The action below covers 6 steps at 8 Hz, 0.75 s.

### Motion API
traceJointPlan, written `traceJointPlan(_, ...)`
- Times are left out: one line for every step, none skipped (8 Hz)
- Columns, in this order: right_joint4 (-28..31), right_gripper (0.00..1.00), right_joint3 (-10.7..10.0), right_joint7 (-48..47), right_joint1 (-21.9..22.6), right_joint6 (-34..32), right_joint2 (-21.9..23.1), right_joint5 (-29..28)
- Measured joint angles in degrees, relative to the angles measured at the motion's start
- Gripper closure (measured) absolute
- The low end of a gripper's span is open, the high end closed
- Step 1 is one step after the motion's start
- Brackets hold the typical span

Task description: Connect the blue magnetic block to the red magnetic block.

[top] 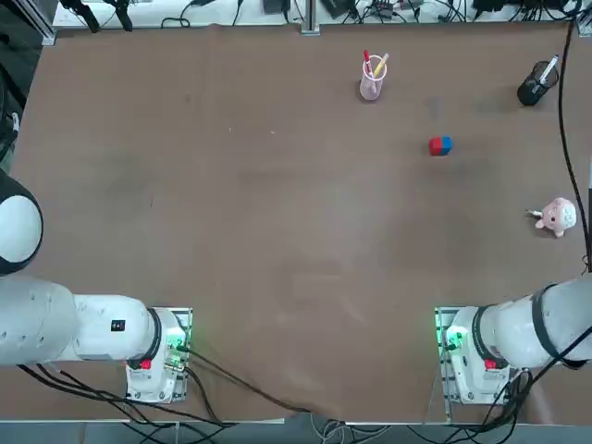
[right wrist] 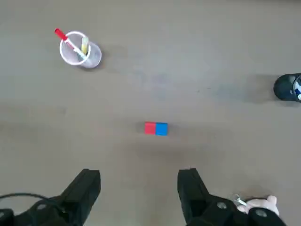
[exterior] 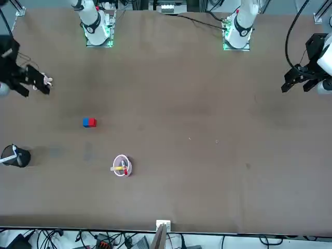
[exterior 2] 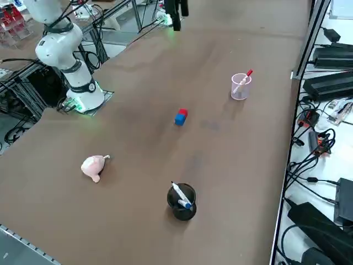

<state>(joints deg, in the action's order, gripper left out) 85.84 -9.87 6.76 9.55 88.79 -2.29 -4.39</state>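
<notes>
The brown table [top: 277, 231] filled every view. The front view showed the right gripper [exterior: 36, 83] from outside, dark and raised at the table's edge just beside the pink plush toy [top: 557, 216]. The wrist view showed its 2 fingers [right wrist: 87, 188] spread wide apart with nothing between them, well short of the blocks. The black pen cup [exterior 2: 181, 201] held a white marker, seen best from the right side. The clear pen cup [top: 372, 79] held a red pen and a yellow one. The blue magnetic block [right wrist: 161, 128] sat touching the red magnetic block [right wrist: 150, 127], joined as 1 pair on open table between the 2 cups. No writing could be read.
</notes>
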Motion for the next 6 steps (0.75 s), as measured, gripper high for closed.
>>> traceJointPlan(0.3,0.00,2.7,0.9,-2.6,-0.7,0.8,0.6)
traceJointPlan(0.9,0.00,4.3,1.0,-3.7,-0.9,1.4,2.1)
traceJointPlan(1.7,0.00,5.1,1.0,-3.9,-1.0,1.8,3.5)
traceJointPlan(2.2,0.00,5.5,0.2,-3.9,-1.0,1.9,4.1)
traceJointPlan(2.5,0.00,5.7,-1.5,-3.9,-1.0,1.9,4.3)
traceJointPlan(2.7,0.00,5.9,-2.9,-3.9,-1.0,1.9,4.4)
